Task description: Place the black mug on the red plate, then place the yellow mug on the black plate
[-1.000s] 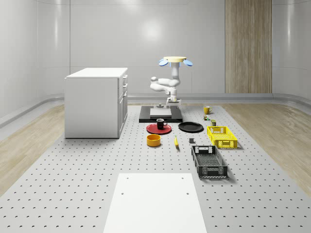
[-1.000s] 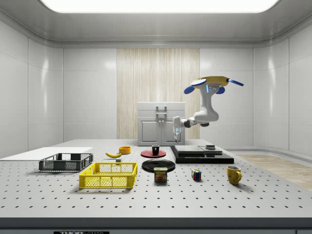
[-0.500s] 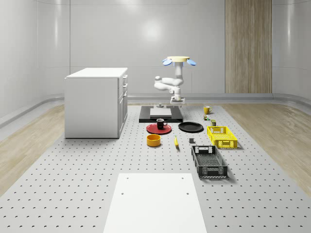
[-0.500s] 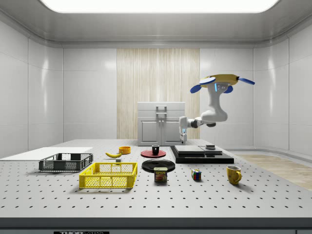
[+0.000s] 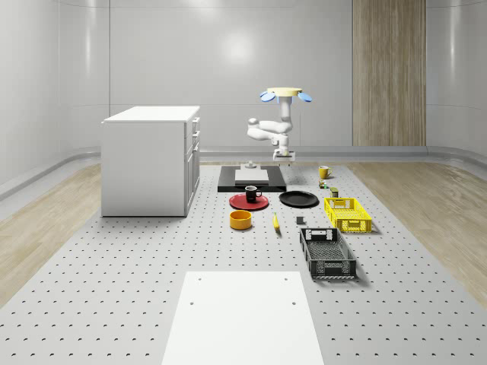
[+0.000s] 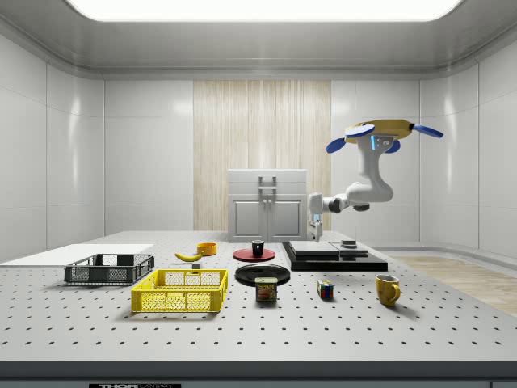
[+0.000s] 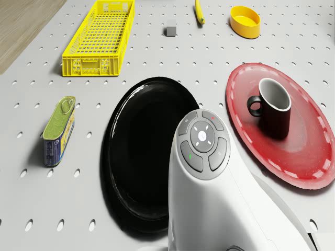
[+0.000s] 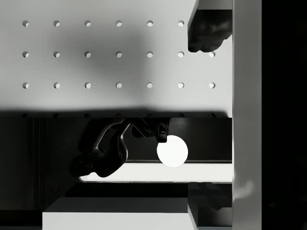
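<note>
The black mug (image 5: pixel 253 193) (image 6: pixel 258 248) (image 7: pixel 275 107) stands upright on the red plate (image 5: pixel 249 202) (image 6: pixel 245 255) (image 7: pixel 309 157). Beside it lies the bare black plate (image 5: pixel 298 199) (image 6: pixel 262 274) (image 7: pixel 138 151). The yellow mug (image 5: pixel 324 172) (image 6: pixel 387 289) stands on the table, farther back and to the whole-scene view's right. The drone (image 5: pixel 285 93) (image 6: pixel 384 129) hovers behind the plates, over the black platform (image 5: pixel 251 179) (image 6: pixel 333 255). Its white arm (image 7: pixel 209 172) reaches down, and the gripper (image 5: pixel 283 158) (image 6: pixel 316 230) hangs just above the platform's edge, apart from both mugs.
A white cabinet (image 5: pixel 151 160) stands at the whole-scene view's left. On the table are a yellow basket (image 5: pixel 348 214) (image 7: pixel 99 36), a black basket (image 5: pixel 327 252), an orange bowl (image 5: pixel 241 220) (image 7: pixel 245 21), a banana (image 5: pixel 275 221), a tin can (image 7: pixel 58 130) (image 6: pixel 266 289) and a colour cube (image 6: pixel 325 290).
The drone with its arm and gripper has shifted toward the whole-scene view's right, and to the side view's right. The mugs and plates have stayed put.
</note>
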### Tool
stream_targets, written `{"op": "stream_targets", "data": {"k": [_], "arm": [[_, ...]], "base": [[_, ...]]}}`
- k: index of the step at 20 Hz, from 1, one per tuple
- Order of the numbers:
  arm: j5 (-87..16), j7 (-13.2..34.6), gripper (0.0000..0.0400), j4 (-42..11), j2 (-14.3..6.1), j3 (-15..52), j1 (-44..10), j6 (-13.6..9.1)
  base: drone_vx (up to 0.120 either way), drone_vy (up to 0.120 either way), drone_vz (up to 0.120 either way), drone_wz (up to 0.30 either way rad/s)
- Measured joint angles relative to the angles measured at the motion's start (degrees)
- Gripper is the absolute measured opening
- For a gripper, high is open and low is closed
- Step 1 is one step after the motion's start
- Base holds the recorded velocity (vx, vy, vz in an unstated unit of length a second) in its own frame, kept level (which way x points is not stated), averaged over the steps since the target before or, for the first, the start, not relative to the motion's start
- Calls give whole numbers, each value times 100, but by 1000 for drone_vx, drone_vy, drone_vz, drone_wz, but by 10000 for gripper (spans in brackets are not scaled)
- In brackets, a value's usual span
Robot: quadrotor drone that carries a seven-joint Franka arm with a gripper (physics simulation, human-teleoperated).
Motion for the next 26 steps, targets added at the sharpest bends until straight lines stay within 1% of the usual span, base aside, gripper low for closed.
{"op": "stream_targets", "data": {"k": [26], "arm": [[10, 5, 400, 1, -24, 3, -7, 23]], "base": [[-120, 120, 0, 0]]}}
